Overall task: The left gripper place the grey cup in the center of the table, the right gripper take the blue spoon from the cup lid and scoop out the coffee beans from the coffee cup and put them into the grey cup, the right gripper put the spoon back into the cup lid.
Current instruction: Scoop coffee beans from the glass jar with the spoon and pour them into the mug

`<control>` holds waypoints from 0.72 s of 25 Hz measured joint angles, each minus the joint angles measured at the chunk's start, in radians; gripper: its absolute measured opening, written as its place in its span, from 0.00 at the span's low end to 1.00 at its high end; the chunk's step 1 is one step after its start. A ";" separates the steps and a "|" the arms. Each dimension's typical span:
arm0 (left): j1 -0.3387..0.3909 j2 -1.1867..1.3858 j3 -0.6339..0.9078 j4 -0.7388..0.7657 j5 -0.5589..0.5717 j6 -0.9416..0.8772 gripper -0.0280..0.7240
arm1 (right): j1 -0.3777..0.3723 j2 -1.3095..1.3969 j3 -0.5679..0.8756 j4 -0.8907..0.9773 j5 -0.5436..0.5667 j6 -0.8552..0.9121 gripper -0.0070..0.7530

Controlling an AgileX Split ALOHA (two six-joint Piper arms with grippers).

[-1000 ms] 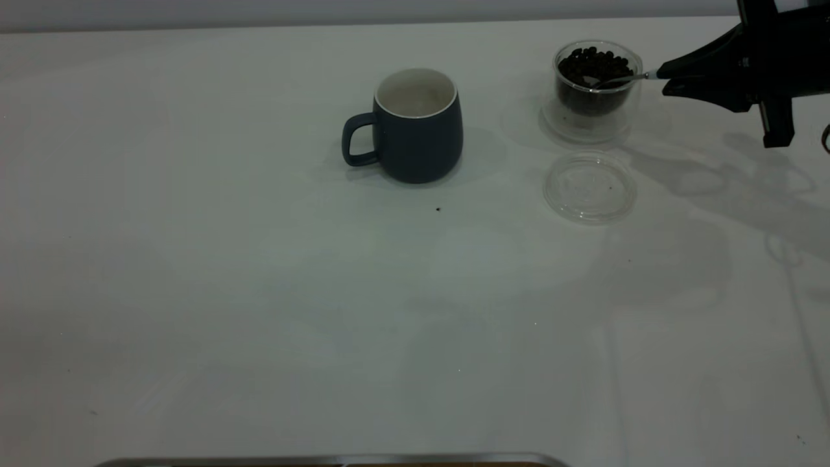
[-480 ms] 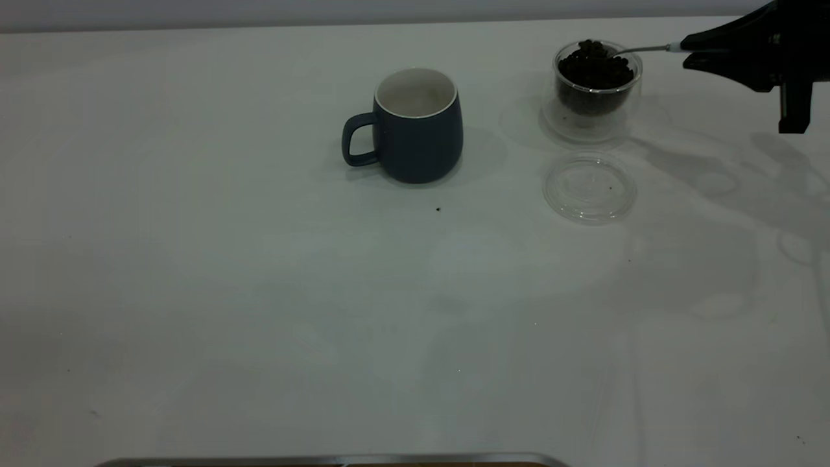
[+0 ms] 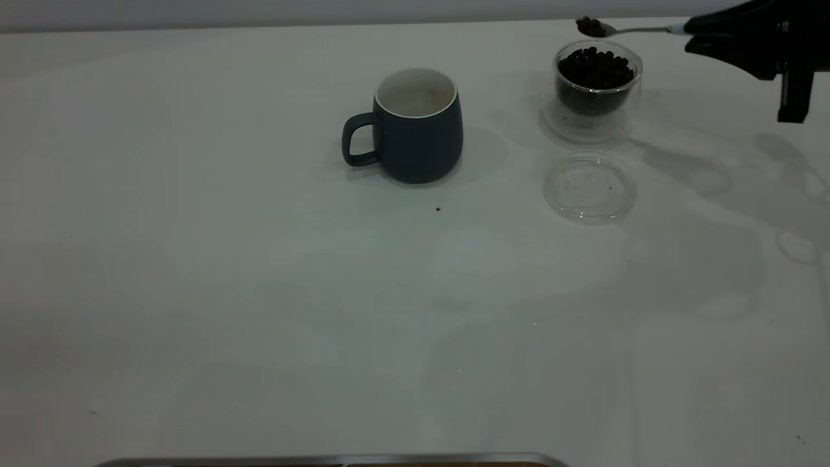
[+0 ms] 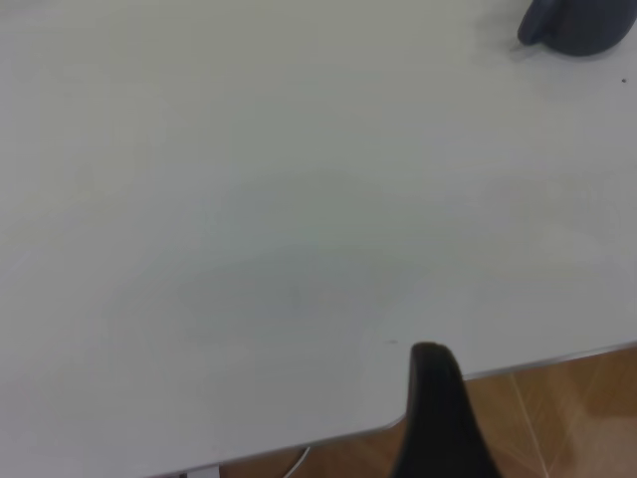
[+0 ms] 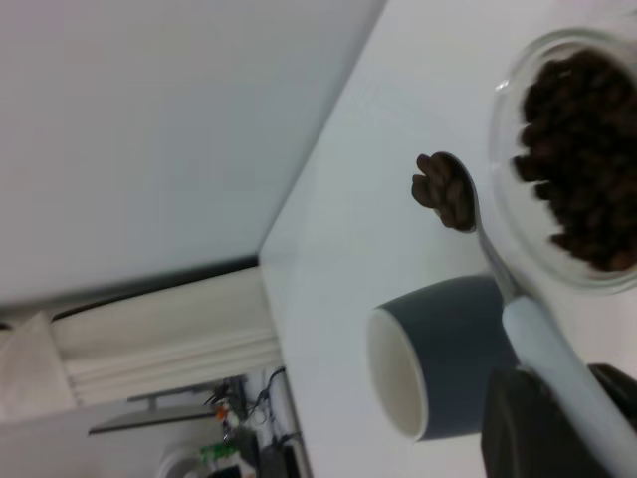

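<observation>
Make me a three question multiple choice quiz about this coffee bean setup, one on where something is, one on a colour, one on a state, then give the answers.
1. Where is the blue spoon?
A. Lying in the cup lid
B. Held in the air above the coffee cup
C. Standing inside the grey cup

2. What colour is the inside of the grey cup?
A. White
B. Red
C. Black

3. What is the state of the spoon's bowl?
A. Empty
B. Loaded with coffee beans
C. Full of water

Answers:
1 B, the right claw holds the spoon by its handle above the rim of the coffee cup, and the cup lid lies bare on the table.
2 A, the exterior view shows a white lining.
3 B, the right wrist view shows coffee beans heaped in the bowl.
</observation>
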 joint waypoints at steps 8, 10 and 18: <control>0.000 0.000 0.000 0.000 0.000 -0.002 0.78 | 0.127 0.000 -0.001 0.000 0.049 -0.006 0.15; 0.000 0.000 0.000 0.000 0.000 -0.002 0.78 | 0.171 0.000 -0.001 0.000 0.049 -0.007 0.15; 0.000 0.000 0.000 0.000 0.000 -0.002 0.78 | 0.308 0.000 -0.001 0.000 0.004 -0.007 0.15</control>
